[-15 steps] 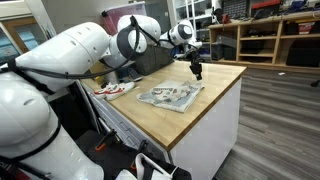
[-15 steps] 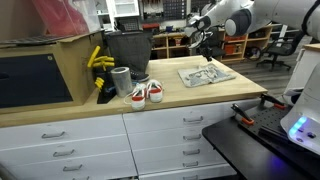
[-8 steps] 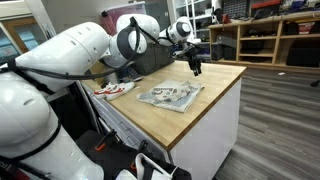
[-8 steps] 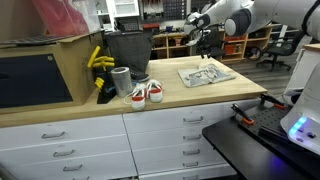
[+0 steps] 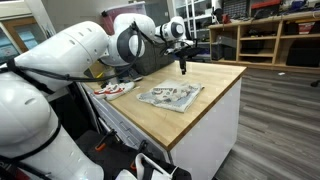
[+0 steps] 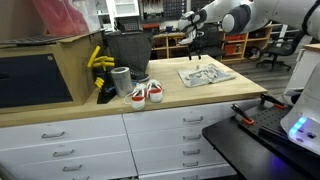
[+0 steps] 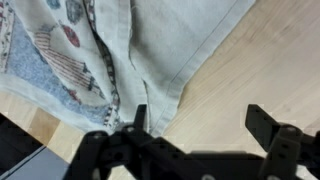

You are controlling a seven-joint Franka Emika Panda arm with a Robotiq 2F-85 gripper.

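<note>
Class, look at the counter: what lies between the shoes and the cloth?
Nothing but bare wooden counter lies between the shoes and the cloth. That shows in both exterior views.

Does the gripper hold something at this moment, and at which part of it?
Nothing is held: the gripper is open, its fingers apart above the edge of the printed cloth on the table.

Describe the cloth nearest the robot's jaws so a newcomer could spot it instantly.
Find the long light wooden countertop on the white drawer cabinets. Toward its end away from the black bin lies a pale grey-beige rectangular cloth with small blue and red prints. Unlike the pair of red-and-white sneakers nearby, it lies flat, soft and wrinkled.
</note>
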